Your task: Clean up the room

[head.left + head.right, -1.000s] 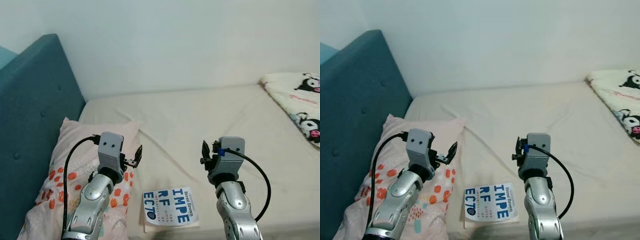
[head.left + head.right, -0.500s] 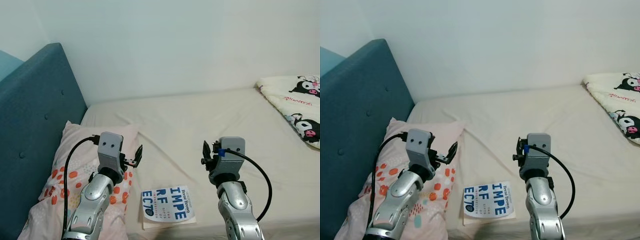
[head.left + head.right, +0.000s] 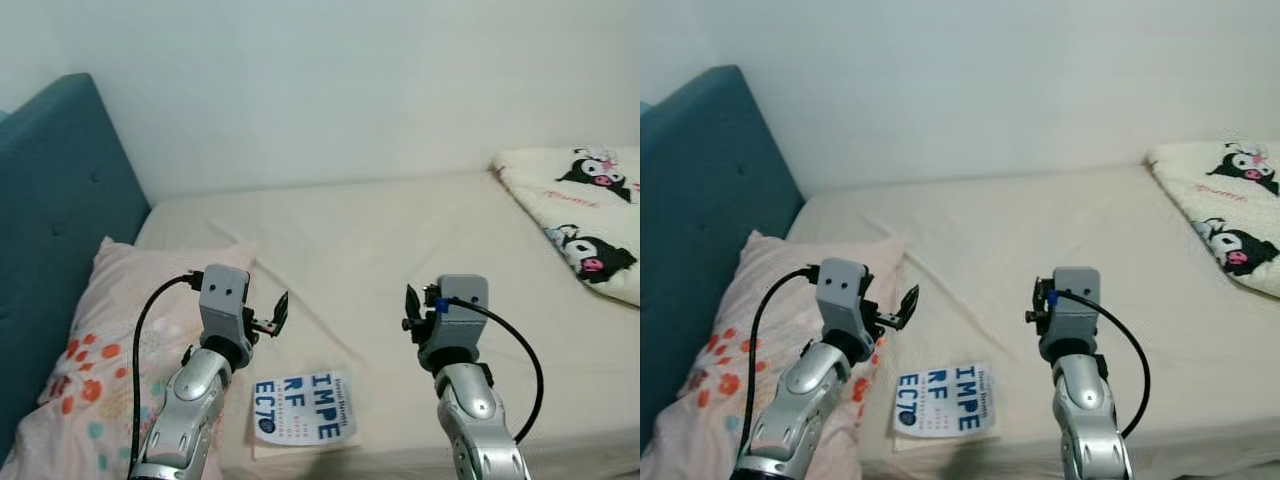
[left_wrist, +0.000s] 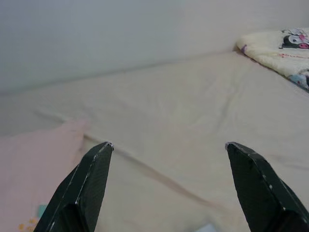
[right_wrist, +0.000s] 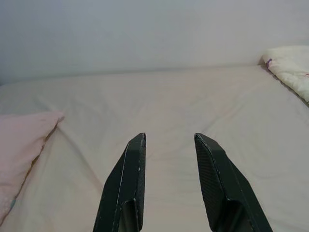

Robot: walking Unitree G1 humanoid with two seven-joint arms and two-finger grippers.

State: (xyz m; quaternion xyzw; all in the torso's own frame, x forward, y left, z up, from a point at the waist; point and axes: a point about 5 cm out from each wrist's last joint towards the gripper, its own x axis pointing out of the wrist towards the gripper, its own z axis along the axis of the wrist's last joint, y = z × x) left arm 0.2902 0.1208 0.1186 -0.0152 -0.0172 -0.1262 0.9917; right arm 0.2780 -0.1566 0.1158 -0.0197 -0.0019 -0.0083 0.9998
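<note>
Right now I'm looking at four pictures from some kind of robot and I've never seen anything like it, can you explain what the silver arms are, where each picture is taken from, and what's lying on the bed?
This is a humanoid household robot standing at a bed. The two wide pictures come from a stereo camera on its head, looking forward and down, so both show one scene. The silver arms are its own. The left gripper hangs above the inner edge of a pink pillow with orange spots; the right gripper hangs over the bare cream bed sheet. The other two pictures come from cameras on the wrists, looking along each gripper's black fingers. The left pair is spread wide, the right pair has a narrower gap, and neither holds anything. On the sheet, between the arms, lies a book with blue lettering. A cartoon-print blanket lies at the far right, and a teal headboard stands on the left.
</note>
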